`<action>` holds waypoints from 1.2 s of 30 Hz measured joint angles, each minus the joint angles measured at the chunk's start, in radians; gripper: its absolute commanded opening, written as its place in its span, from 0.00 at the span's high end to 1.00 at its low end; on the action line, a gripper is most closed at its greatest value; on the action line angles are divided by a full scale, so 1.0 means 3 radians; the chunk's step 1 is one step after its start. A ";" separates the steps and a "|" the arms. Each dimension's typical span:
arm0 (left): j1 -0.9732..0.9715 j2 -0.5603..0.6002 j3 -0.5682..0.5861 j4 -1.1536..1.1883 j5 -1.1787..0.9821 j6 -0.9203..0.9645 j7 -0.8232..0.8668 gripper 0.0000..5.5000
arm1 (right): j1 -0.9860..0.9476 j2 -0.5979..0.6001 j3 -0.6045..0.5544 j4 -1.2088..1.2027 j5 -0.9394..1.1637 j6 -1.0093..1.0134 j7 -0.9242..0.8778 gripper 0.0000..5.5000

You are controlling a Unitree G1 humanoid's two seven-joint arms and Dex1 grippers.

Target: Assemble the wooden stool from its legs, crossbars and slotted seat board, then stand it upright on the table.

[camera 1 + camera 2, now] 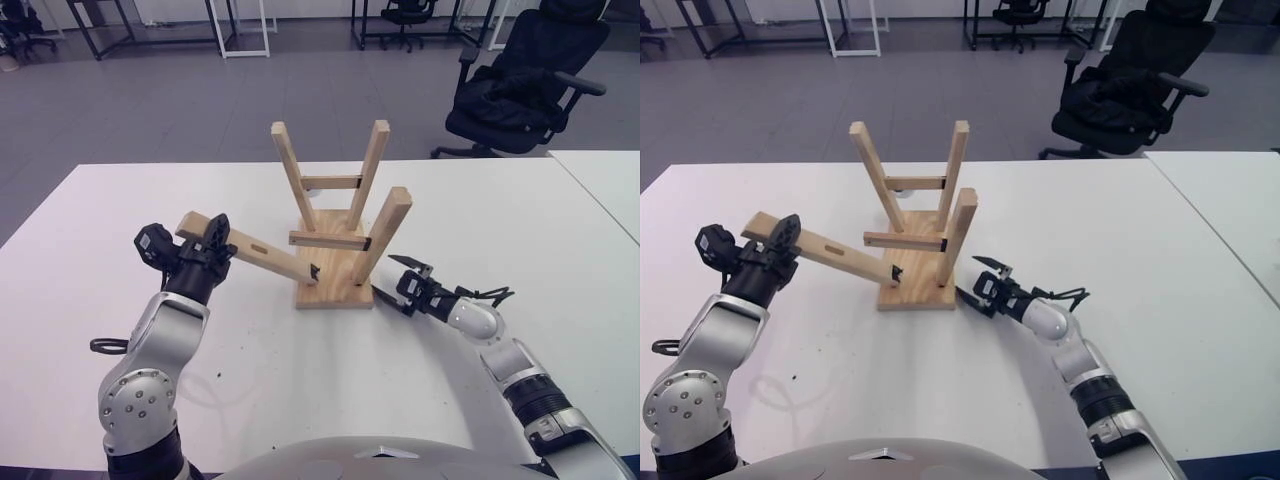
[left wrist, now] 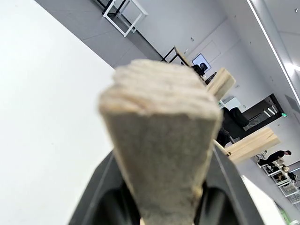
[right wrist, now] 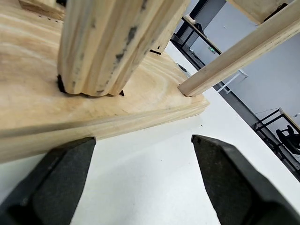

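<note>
- Head view: the upturned stool rests on its seat board in the middle of the surface, three legs up; the left gripper is clamped on the fourth leg, which slants down to the board's left side
- Left wrist view: the leg's end grain sits between the fingers; it likely needs tipping upright squarely over its slot before pressing
- Right wrist view: the right gripper, jaws apart, sits at the board's near edge, placed to brace it; bare surface lies around, edges well away
</note>
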 measured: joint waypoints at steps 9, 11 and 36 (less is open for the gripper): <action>-0.0276 0.0321 -0.0291 0.0084 0.0268 0.0166 -0.0073 0.81 | -0.0103 -0.0046 -0.0004 0.0086 -0.0248 0.0025 -0.0232 0.30; -0.0304 0.0342 -0.0426 0.0042 0.0442 0.0168 -0.0070 0.81 | -0.0099 -0.0049 0.0002 0.0073 -0.0281 0.0026 -0.0247 0.30; -0.0711 -0.0281 -0.1593 0.0133 0.2419 0.0160 -0.0015 0.81 | 0.0220 0.0533 -0.1103 -0.1851 0.1490 0.1804 -0.0331 0.30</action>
